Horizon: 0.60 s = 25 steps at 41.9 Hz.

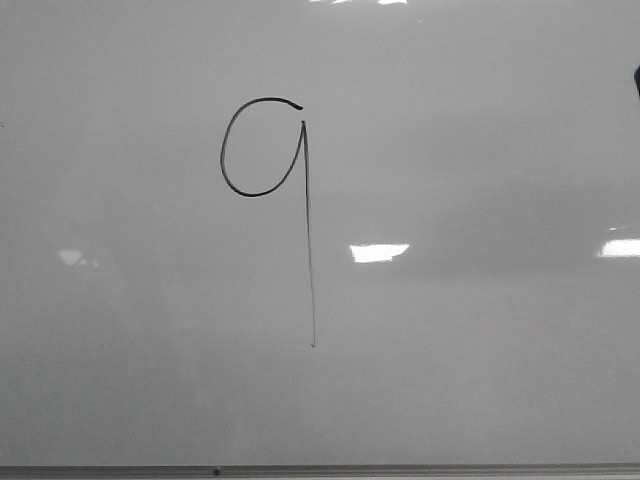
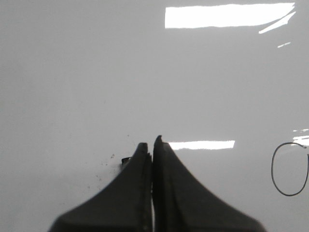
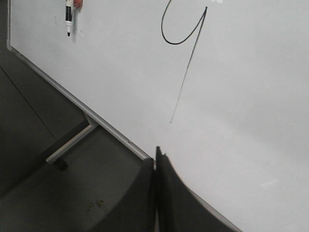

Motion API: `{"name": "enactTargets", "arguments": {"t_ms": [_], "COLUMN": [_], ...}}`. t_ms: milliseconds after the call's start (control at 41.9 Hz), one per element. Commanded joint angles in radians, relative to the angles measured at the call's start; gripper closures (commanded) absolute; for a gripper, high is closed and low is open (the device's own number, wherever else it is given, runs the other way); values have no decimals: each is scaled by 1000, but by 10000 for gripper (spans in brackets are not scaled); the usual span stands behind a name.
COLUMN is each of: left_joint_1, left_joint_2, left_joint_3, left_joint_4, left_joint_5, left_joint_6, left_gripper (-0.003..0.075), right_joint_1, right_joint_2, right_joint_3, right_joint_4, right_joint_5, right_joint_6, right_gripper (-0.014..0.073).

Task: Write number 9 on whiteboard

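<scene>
The whiteboard [image 1: 480,150] fills the front view. On it is the number 9 [image 1: 308,230], a thin black oval loop with a long straight tail. Neither gripper shows in the front view. In the left wrist view my left gripper [image 2: 150,145] is shut and holds nothing. It hovers over the whiteboard [image 2: 72,72] by a small black object, with the loop of the number 9 [image 2: 272,169] off to one side. My right gripper [image 3: 155,157] is also shut and holds nothing. It sits over the frame edge of the whiteboard [image 3: 251,96], apart from the tail of the number 9 [image 3: 188,65].
A marker [image 3: 69,17] with a black tip lies on the board near a corner. The thin grey frame [image 3: 72,96] borders the board, with a grey support bar [image 3: 72,142] and dark floor beyond it. A dark sliver [image 1: 637,80] shows at the right edge.
</scene>
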Motion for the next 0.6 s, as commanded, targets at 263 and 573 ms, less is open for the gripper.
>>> {"name": "enactTargets", "arguments": {"t_ms": [263, 573], "left_joint_1": [1, 1], "left_joint_2": [-5, -18], "left_joint_3": [-25, 26], "left_joint_4": [-17, 89], "left_joint_5": [-68, -103], "left_joint_6": [-11, -63], "left_gripper": [739, 739], "right_joint_1": [-6, -6], "right_joint_2": [-5, -5], "right_joint_3": [-26, -26], "right_joint_4": [34, 34], "right_joint_5": [-37, -37], "right_joint_6": [-3, -3], "right_gripper": [661, 661]}}
